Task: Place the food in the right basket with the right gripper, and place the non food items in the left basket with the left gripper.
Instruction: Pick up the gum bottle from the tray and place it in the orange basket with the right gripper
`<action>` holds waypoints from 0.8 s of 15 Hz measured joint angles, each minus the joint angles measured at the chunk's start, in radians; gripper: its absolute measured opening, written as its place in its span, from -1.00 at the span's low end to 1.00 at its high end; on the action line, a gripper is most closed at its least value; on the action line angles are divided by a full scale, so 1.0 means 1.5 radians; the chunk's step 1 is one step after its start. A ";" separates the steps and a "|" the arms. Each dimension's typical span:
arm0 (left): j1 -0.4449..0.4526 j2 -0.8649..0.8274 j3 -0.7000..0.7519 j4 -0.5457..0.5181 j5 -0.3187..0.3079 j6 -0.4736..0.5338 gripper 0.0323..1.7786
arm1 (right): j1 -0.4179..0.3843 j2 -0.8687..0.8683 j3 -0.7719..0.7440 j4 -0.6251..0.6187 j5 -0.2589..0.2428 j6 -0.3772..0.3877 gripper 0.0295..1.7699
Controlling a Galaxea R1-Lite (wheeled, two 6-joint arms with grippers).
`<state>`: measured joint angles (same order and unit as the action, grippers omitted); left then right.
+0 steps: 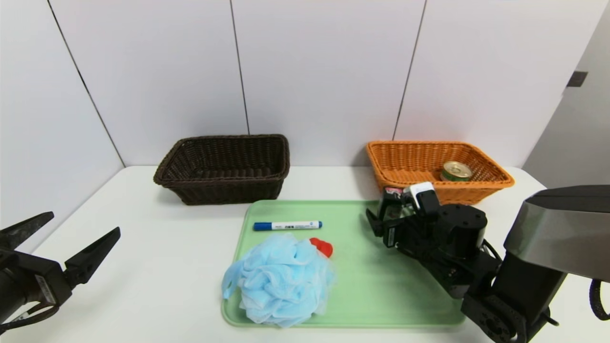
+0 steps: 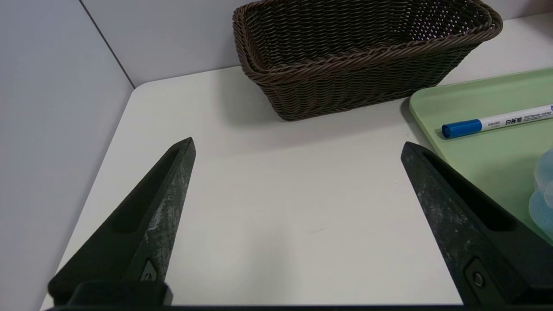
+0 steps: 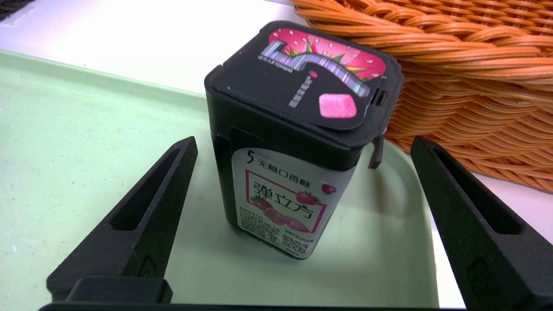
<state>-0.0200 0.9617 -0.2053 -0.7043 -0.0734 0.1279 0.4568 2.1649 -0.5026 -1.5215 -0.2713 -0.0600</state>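
Table, white, carries everything; a green tray lies near centre, with the dark basket at far left and the orange basket at far right, just beyond the tray's far right corner. Pouf sits on the tray's near left part, marker lies flat beyond it, and a red duck peeks out at the pouf's far right edge, mostly hidden. Tin already stands in the orange basket. Box, black with a pink label, stands upright on the tray's far right corner, just beside the orange basket's wall. Right gripper is level with it, fingers wide apart, one on each side, neither touching. Step in hand, by my reading: grasping the last food item. Next move calls for closing on the box's sides, lifting clear of the wicker rim, then carrying it over into the orange basket. Left gripper hangs parked at near left over bare table, fingers spread, holding nothing. From the head view the right arm covers most of the box; only its top shows.
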 joint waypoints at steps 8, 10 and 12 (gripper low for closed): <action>0.000 -0.005 0.000 0.000 0.000 0.001 0.90 | 0.001 -0.008 0.004 0.000 -0.004 0.000 -0.18; 0.000 -0.007 0.001 0.001 -0.001 0.001 0.90 | 0.006 -0.012 0.007 0.001 -0.005 0.000 -0.18; 0.000 -0.007 0.001 0.001 -0.001 0.001 0.90 | 0.014 -0.026 0.017 0.001 -0.005 0.000 -0.18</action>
<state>-0.0200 0.9506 -0.2034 -0.7028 -0.0753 0.1298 0.4781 2.1264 -0.4777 -1.5206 -0.2789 -0.0604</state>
